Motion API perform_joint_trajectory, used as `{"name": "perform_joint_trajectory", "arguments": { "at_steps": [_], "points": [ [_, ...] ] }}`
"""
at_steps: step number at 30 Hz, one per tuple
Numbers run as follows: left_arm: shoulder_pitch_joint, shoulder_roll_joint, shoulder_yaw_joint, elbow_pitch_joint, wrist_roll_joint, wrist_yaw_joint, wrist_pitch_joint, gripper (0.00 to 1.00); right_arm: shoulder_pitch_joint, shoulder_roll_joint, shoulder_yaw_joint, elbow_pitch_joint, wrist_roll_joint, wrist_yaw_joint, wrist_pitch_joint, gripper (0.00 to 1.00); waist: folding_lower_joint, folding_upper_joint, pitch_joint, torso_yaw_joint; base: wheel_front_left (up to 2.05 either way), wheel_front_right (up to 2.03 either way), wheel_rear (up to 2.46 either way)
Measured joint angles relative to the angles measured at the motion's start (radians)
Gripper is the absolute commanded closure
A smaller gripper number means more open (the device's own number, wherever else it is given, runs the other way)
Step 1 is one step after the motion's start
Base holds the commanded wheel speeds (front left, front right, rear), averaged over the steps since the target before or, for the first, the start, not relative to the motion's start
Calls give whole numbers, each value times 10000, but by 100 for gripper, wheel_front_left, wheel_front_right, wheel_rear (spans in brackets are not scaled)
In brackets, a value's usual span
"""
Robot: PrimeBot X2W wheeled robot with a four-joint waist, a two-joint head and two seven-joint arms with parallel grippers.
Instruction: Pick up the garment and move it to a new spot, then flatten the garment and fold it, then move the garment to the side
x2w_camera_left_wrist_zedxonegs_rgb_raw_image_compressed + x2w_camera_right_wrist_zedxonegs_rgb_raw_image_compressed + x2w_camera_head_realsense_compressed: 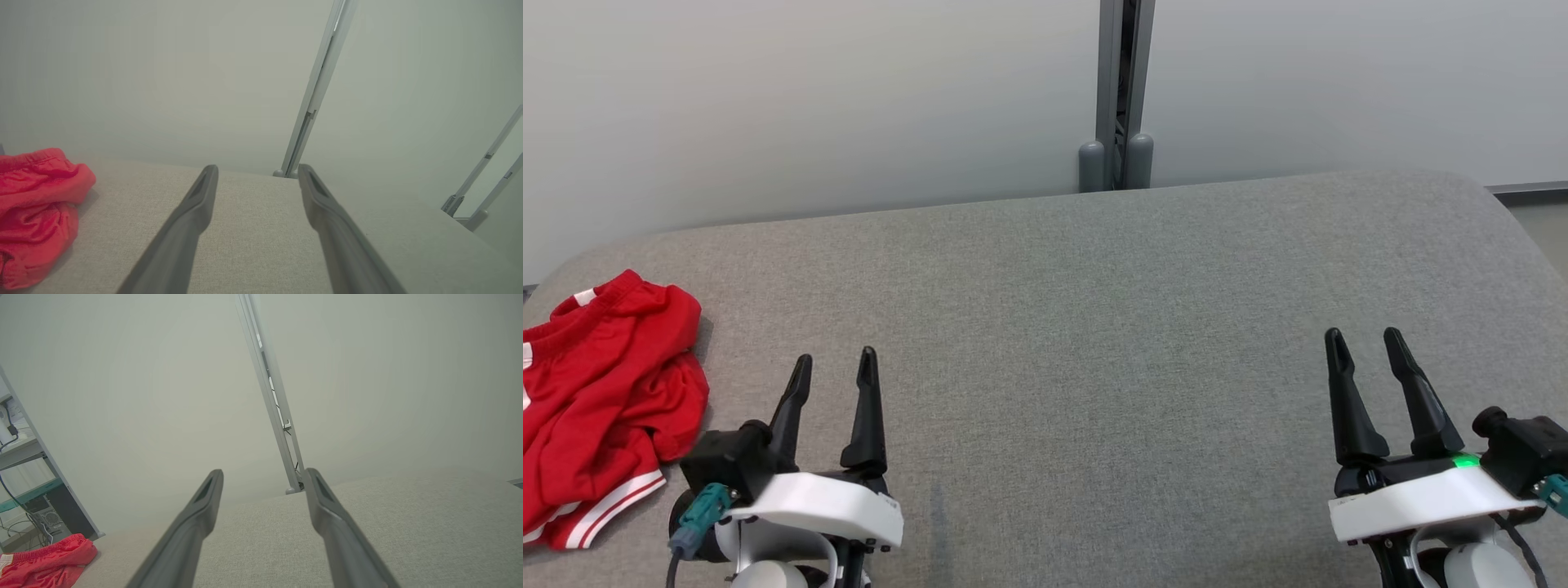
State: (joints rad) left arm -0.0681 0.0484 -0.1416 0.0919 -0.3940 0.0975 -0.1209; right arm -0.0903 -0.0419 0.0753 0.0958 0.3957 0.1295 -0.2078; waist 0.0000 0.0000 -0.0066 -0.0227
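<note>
The left end effector (pixel 836 357), nearest the garment, is best placed for the pickup. The crumpled red garment with white stripes (pixel 605 392) lies just beside it at the left edge of the grey fabric-covered table (pixel 1094 327). I would swing left and pinch a raised fold, not the flat hem. Both it and the right end effector (pixel 1363 333) have fingers spread apart, holding nothing.
</note>
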Motion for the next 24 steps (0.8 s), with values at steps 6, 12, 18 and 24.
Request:
{"name": "perform_joint_trajectory", "arguments": {
  "at_steps": [6, 12, 18, 24],
  "points": [
    [197, 13, -186, 364, 477, 539, -207, 0, 50, -12, -79, -19, -500, 0, -84, 0, 0, 0, -47, -18, 0, 0, 0],
    [195, 8, -445, 272, 972, 711, -391, 0, 133, -15, -134, -140, -1045, 0, -130, 0, 0, 0, -45, -38, 0, 0, 0],
    [203, 4, -568, 157, 1262, 813, -577, 0, 197, -19, -305, -230, -1346, 0, -217, 0, 0, 0, -52, -44, 0, 0, 0],
    [358, 2, -642, 136, 1569, 890, -792, 0, 314, -29, -410, -217, -1331, 0, -297, 0, 0, 0, -77, -47, 0, 0, 0]
  ]
}}
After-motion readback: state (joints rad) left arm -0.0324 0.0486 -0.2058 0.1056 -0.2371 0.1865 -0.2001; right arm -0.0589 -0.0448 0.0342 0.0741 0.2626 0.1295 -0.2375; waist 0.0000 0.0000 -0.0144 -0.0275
